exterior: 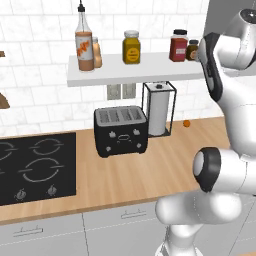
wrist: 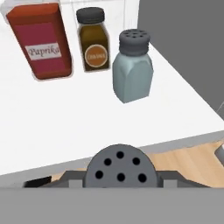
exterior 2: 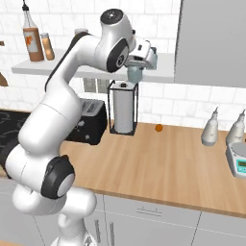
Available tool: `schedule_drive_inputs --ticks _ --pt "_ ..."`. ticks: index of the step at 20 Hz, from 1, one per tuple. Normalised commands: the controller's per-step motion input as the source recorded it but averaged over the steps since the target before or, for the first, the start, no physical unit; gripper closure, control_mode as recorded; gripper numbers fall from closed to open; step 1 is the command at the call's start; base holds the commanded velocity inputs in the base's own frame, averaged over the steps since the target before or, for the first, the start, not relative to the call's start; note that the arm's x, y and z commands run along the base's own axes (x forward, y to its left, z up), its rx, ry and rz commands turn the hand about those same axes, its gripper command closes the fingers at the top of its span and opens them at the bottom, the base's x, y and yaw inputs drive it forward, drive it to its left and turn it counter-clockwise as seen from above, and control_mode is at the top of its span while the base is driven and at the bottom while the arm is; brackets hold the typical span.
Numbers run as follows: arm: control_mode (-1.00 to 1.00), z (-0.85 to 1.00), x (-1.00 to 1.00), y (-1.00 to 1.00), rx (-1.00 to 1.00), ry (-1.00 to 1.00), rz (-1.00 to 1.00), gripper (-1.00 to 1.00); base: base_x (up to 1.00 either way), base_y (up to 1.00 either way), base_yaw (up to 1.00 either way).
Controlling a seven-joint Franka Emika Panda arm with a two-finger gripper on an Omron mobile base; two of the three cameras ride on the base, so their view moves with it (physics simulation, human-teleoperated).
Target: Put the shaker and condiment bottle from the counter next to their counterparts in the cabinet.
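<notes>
My gripper point(exterior 2: 136, 72) is shut on the blue-grey shaker point(exterior 2: 135, 75), just in front of the white cabinet shelf point(exterior 2: 164, 67). In the hand view its dark holed cap point(wrist: 120, 168) sits between my fingertips point(wrist: 65, 178) at the shelf's front edge point(wrist: 65, 131). The counterpart shaker point(wrist: 132, 65) stands upright on the shelf ahead, a little to the right. The small orange condiment bottle point(exterior: 97, 52) stands on the shelf point(exterior: 125, 75) beside the tall orange-labelled bottle point(exterior: 84, 46).
A red paprika jar point(wrist: 41, 41) and a brown jar point(wrist: 92, 39) stand left of the counterpart shaker, with the grey door panel point(wrist: 183, 39) to its right. On the counter point(exterior: 125, 175) stand a toaster point(exterior: 120, 131), a paper towel holder point(exterior: 159, 110) and a small orange thing point(exterior: 186, 123).
</notes>
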Motion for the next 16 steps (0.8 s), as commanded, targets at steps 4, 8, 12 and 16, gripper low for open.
schedule_drive_inputs --ticks 4,8,12,16 --pt "-1.00 0.43 0.00 -0.03 -0.03 0.00 0.08 1.00 0.00 0.00 0.00" --pt "-1.00 0.21 0.03 0.02 -0.01 0.00 0.05 1.00 0.00 0.00 0.00" --pt "-1.00 0.02 0.08 0.18 0.00 0.00 0.00 1.00 0.00 0.00 0.00" --pt "-1.00 0.00 0.19 0.22 0.00 -0.02 0.00 1.00 0.00 0.00 0.00"
